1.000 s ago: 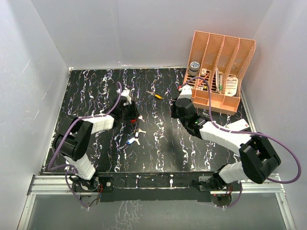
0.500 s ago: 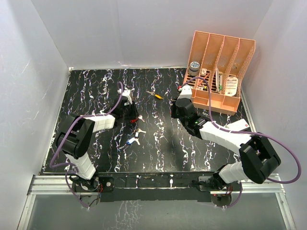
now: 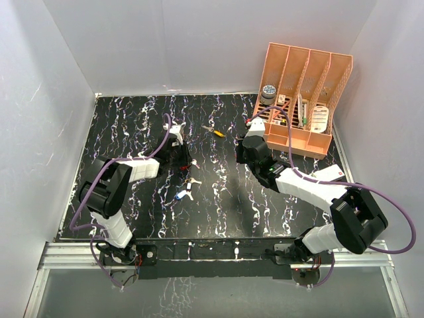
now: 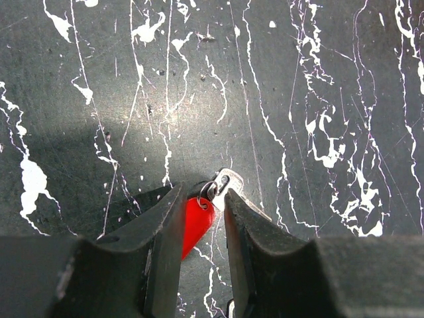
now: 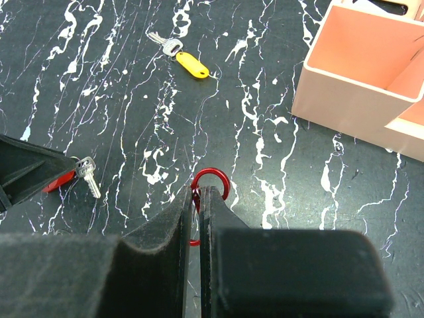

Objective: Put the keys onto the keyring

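My left gripper is down at the table. Its jaws stand a narrow gap apart around the red-headed key. The red head touches the left finger, and a sliver of table shows beside the right finger. A small split ring joins the head to its silver blade. My right gripper is shut on the red keyring, whose loop sticks out past the fingertips. The yellow-headed key lies further off. The white-headed key and the blue-headed key lie near the left gripper.
A peach desk organiser with several slots stands at the back right, close behind my right gripper; its corner also shows in the right wrist view. White walls surround the black marbled table.
My left gripper has shifted very slightly over the red-headed key. The right arm and the loose keys have not moved.
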Available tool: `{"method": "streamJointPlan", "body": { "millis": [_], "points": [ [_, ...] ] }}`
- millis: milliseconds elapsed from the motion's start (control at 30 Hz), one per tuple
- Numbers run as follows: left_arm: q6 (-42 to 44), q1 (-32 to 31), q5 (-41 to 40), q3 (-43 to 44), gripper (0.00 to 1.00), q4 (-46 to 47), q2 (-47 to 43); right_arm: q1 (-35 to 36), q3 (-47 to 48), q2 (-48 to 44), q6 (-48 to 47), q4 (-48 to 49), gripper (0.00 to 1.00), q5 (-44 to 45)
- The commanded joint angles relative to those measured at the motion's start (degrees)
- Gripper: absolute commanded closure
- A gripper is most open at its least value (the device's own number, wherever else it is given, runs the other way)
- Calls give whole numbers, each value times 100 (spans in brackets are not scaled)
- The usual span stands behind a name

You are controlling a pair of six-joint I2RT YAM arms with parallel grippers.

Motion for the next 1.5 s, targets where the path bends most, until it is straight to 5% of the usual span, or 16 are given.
{"method": "streamJointPlan", "body": {
  "millis": [0,1133,1233,1333,1467],
  "points": [
    [86,-5,91,200,72,99,92,27,176,-175,-88,184,100,137],
    [165,-6,50,266,95,-76,-162,24,195,-144,-104,141,100,142],
    [178,-5,78,327,92,-168,-282,27,216,-144,-103,131,100,138],
    [216,-5,87,424,77,-337,-291,20,212,-153,-107,127,100,138],
    [248,-5,96,428,75,-378,-304,24,212,-168,-107,112,100,138]
  ]
}}
